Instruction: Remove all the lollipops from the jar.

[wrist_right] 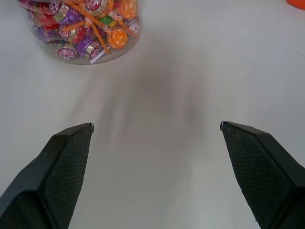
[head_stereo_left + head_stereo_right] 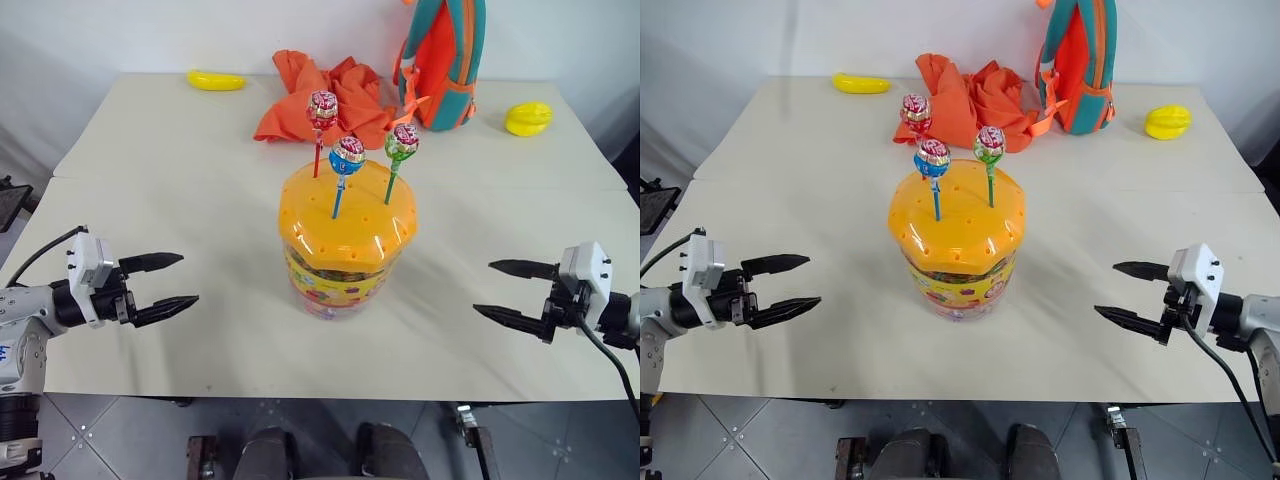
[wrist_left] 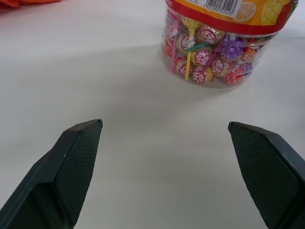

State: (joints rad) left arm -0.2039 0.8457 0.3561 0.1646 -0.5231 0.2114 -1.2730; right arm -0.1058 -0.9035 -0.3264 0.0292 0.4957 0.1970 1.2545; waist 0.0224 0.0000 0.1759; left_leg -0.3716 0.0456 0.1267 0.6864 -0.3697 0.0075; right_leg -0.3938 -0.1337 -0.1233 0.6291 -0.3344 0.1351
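Left eye view: the jar (image 2: pixel 347 240) stands mid-bench (image 2: pixel 150 150), and 3 lollipops rise from holes in its orange lid (image 2: pixel 345 215): red lollipop (image 2: pixel 322 106) at 11 o'clock of the lid, blue lollipop (image 2: pixel 347 154) in the middle, green lollipop (image 2: pixel 401 142) at 2 o'clock. The left tool (image 2: pixel 168 282) at 9 o'clock of the jar and the right tool (image 2: pixel 505 290) at 3 o'clock are both released, empty, well apart from it.

Right eye view: same layout; behind the jar, toward 12 o'clock, lie an orange cloth (image 2: pixel 965 100) and a backpack (image 2: pixel 1077 62).

Left wrist view: wide-spread fingers (image 3: pixel 71 167) face the jar's clear base, packed with wrapped candies that the head views barely show.

Right wrist view: the same from the other side.

Risk, as I judge it: the heads sit near each other, so grasping 1 could knock a neighbour; a tight stick pulled sideways could tip the jar.
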